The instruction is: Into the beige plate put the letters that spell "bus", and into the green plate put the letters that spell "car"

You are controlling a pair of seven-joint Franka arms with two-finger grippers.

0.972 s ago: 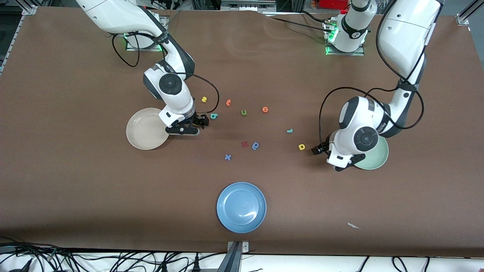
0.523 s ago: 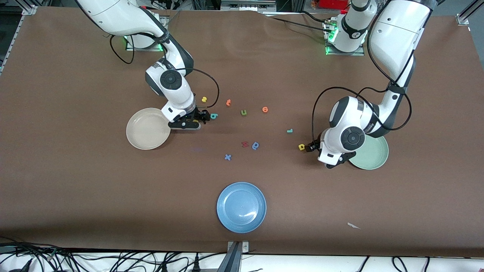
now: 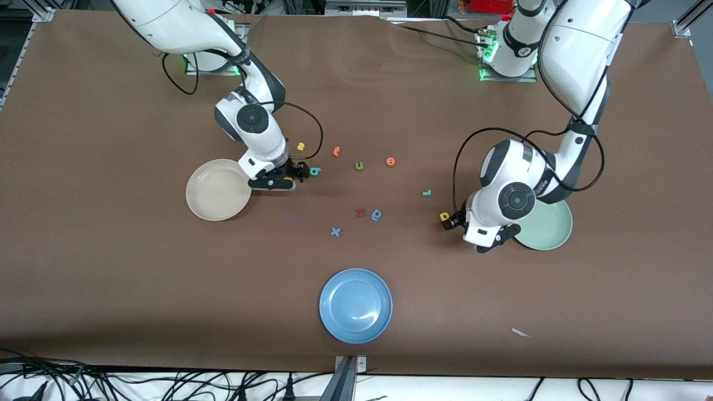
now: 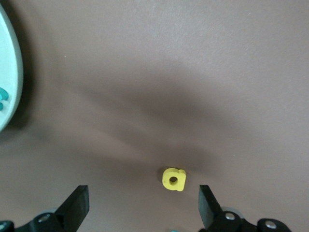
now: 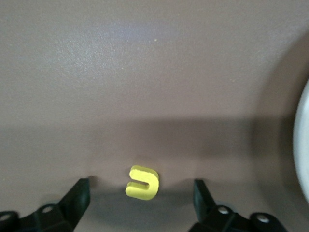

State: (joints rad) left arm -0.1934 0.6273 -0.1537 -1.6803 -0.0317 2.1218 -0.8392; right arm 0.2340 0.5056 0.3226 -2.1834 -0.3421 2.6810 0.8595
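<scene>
My right gripper (image 5: 141, 194) is open and low over the table beside the beige plate (image 3: 214, 192), with the yellow "u" (image 5: 143, 182) between its fingers. The teal "b" (image 3: 315, 171) and yellow "s" (image 3: 301, 146) lie close by. My left gripper (image 4: 143, 194) is open next to the green plate (image 3: 551, 228), and the yellow "a" (image 4: 174, 179) lies between its fingertips, closer to one finger (image 4: 207, 208). A teal letter (image 4: 2, 99) lies in that plate. The teal "r" (image 3: 426, 192) is on the table farther from the front camera than the "a" (image 3: 444, 216).
Loose letters lie mid-table: an orange one (image 3: 336, 151), a green "u" (image 3: 359, 165), another orange one (image 3: 390, 161), a red one (image 3: 360, 212), a blue round one (image 3: 377, 214) and a blue "x" (image 3: 335, 231). A blue plate (image 3: 355, 305) sits near the front edge.
My left gripper has slid from the green plate's edge to the yellow "a". My right gripper has shifted slightly off the beige plate's rim and settled around the "u".
</scene>
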